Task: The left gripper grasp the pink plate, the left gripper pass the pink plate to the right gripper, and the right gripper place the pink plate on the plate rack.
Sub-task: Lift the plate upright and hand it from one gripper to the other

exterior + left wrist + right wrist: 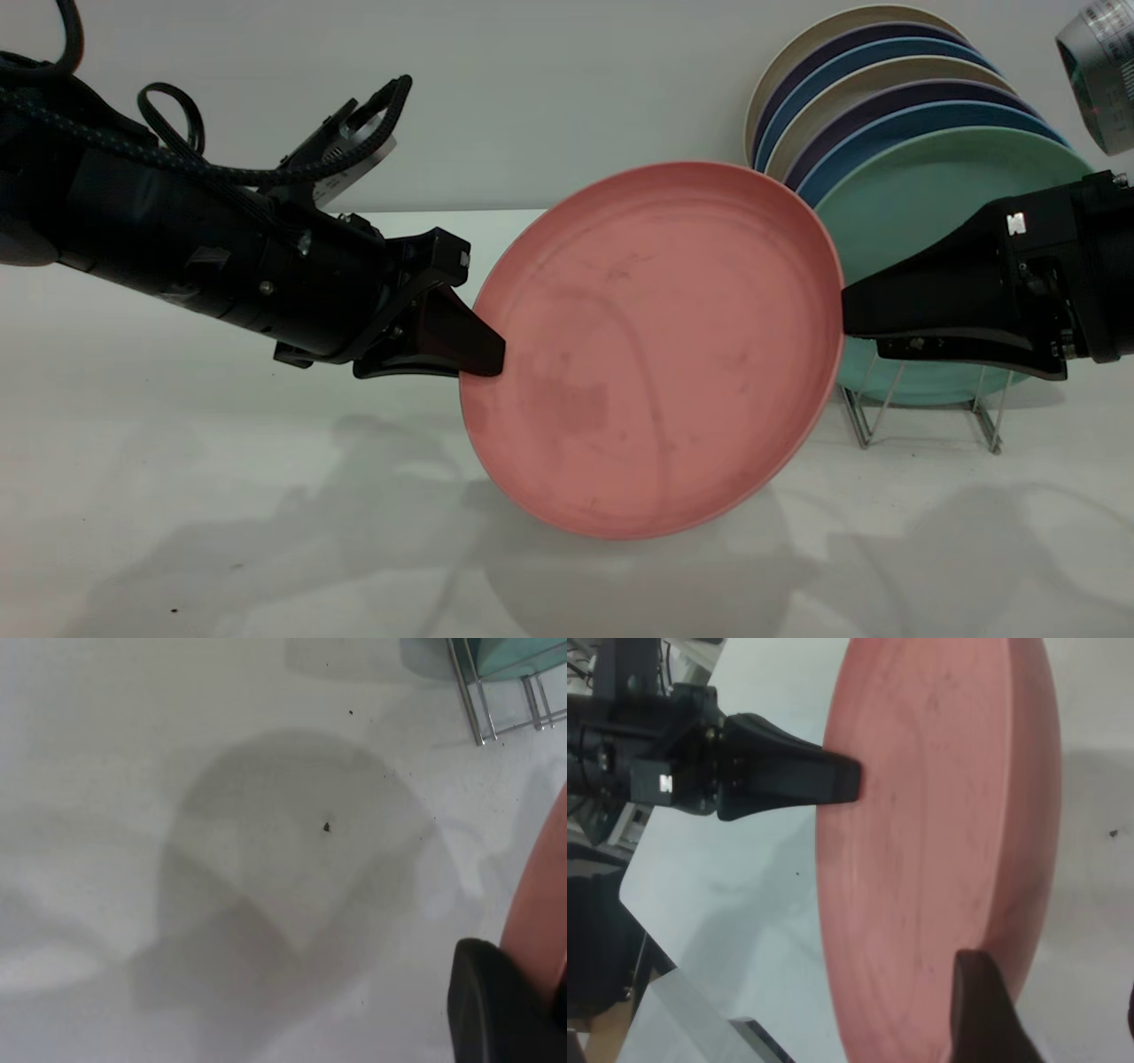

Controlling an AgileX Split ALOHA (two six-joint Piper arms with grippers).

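Left gripper (483, 354) clamps the pink plate (651, 350) midair; right gripper (846, 310) is still part open at the opposite rim, so confirm its grip before releasing.

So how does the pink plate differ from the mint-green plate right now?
The pink plate hangs in the air above the table, pinched at the rim by the left gripper, with the right gripper still part open at the opposite rim; the mint-green plate stands in the plate rack, touched by neither. The pink plate is fully visible, the green one partly hidden. Both are round, shallow and look alike in size.
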